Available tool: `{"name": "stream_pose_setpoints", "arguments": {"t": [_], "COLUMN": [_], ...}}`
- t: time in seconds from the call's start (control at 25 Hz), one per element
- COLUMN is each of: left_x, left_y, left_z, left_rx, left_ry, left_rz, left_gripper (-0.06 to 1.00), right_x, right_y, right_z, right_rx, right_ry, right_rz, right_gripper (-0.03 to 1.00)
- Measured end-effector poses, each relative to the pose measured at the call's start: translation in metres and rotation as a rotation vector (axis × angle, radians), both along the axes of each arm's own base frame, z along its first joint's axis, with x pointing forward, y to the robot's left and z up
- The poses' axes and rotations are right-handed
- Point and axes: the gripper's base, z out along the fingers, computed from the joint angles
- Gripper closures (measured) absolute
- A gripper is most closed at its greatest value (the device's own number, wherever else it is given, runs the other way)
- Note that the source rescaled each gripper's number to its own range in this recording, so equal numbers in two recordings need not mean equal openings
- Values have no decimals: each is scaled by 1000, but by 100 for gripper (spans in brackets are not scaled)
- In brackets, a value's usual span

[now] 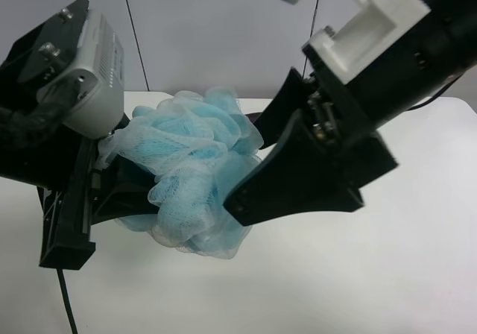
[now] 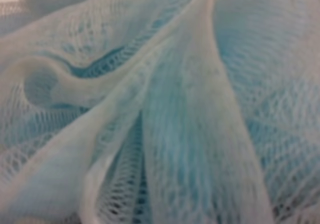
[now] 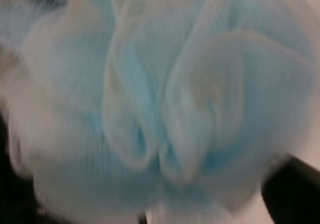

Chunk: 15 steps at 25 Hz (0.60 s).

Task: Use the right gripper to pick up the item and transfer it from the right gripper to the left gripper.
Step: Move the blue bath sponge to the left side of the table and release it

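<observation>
The light-blue mesh bath pouf [image 1: 195, 171] hangs in the air between the two grippers, above the white table [image 1: 387, 274]. The left gripper [image 1: 123, 181], with the silver-grey box on its wrist, is at the exterior high view's left. The pouf sits on its fingers and hides most of them. The right gripper [image 1: 244, 161], with the white bracket, is at that view's right. Its black wedge fingers [image 1: 287, 188] stand wide apart around the pouf's edge. The pouf fills the right wrist view [image 3: 160, 99] and the left wrist view [image 2: 165, 109].
A black cable [image 1: 65, 304] hangs below the left arm. Thin dark seams run up the grey back wall. The table's far edge runs behind the arms.
</observation>
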Motion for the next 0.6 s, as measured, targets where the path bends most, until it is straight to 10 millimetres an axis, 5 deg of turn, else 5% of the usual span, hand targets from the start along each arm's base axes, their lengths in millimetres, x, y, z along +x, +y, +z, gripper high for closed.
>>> {"name": "stream_pose_setpoints", "arguments": {"t": [0.28, 0.6], "left_x": [-1, -2], "left_y": [-1, -1], "left_z": [0, -2], "left_rx": [3, 12], "left_ry": [5, 18], "left_rz": [-9, -17], "left_gripper": [88, 88], "right_x": [-28, -60], "right_y": [-38, -74], "right_z": [20, 34], "right_rx": [-173, -180], "right_ry": [-55, -158], "right_rz": [-72, -213], "right_gripper": [-3, -3]}}
